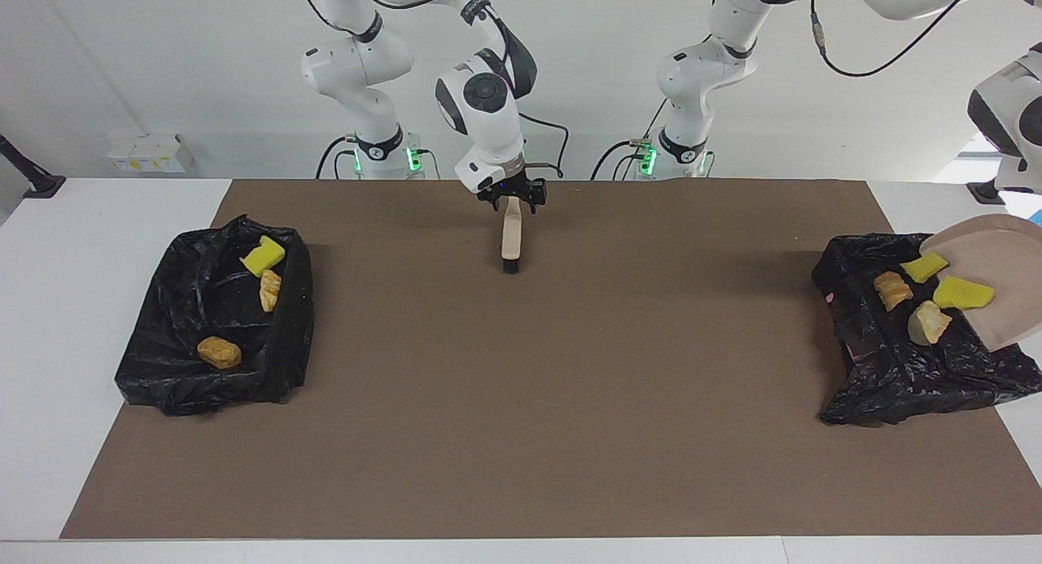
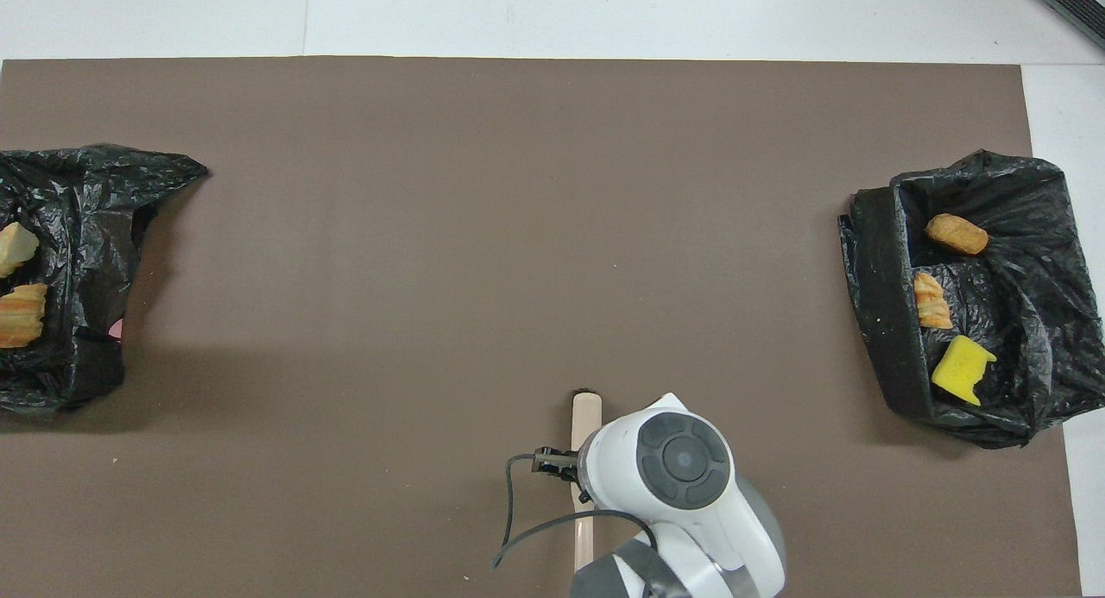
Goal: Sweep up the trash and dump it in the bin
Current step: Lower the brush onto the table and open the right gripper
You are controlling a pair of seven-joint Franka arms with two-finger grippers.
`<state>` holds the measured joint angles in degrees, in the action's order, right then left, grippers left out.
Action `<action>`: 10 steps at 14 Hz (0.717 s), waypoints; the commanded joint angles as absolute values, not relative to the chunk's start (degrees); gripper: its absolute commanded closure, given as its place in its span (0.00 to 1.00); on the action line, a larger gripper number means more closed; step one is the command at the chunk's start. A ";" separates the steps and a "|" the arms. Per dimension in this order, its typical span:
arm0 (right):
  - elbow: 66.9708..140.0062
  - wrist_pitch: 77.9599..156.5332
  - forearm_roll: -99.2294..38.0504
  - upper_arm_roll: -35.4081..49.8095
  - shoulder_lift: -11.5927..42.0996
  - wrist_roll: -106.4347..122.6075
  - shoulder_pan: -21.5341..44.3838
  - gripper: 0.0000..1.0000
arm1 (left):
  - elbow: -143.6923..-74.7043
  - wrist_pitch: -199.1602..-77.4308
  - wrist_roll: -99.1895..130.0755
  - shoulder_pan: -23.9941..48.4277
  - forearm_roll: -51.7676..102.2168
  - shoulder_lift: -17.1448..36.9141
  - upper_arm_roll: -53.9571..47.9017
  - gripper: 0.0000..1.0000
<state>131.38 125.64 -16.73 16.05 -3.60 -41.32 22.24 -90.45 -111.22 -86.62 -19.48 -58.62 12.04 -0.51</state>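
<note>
My left arm holds the beige dustpan [image 1: 1009,251] steeply tilted over the black-bagged bin [image 1: 879,369] at its end of the table; the pan's handle and the left gripper run out of view. Trash slides off the pan's lip: two yellow sponge chunks [image 1: 924,266] [image 1: 962,292], an orange bread lump [image 1: 893,289] and a tan lump [image 1: 926,322]. The overhead view shows two of these scraps [image 2: 19,315] in that bin [image 2: 86,192]. My right gripper [image 1: 513,202] hangs open just above the handle of the brush [image 1: 512,242], which lies on the mat [image 2: 584,412].
A second black-bagged bin [image 1: 212,328] [image 2: 880,322] stands at the right arm's end of the table, holding a yellow sponge [image 1: 262,256] and two bread lumps [image 1: 269,290] [image 1: 219,351]. A brown mat [image 1: 521,401] covers the table between the bins.
</note>
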 commanded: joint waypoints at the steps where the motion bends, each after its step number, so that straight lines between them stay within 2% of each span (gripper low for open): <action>1: 126.40 121.22 -17.32 16.26 -3.60 -38.07 16.46 0.00 | -92.37 -107.68 -82.03 -16.45 -64.93 9.76 0.18 1.00; 7: 110.59 106.28 -16.79 16.35 -3.43 -21.47 1.87 0.00 | -91.67 -96.77 -75.59 -8.45 -65.84 9.41 -0.35 1.00; 10: 104.00 101.18 -11.98 16.35 -3.25 -18.54 -1.66 0.00 | -91.41 -93.44 -74.28 -5.37 -57.79 8.26 -0.62 1.00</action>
<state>108.74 104.43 -15.27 15.47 -4.08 -20.01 0.18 -90.48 -95.78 -75.94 -7.47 -62.18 10.27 -1.14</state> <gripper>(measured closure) 0.000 0.683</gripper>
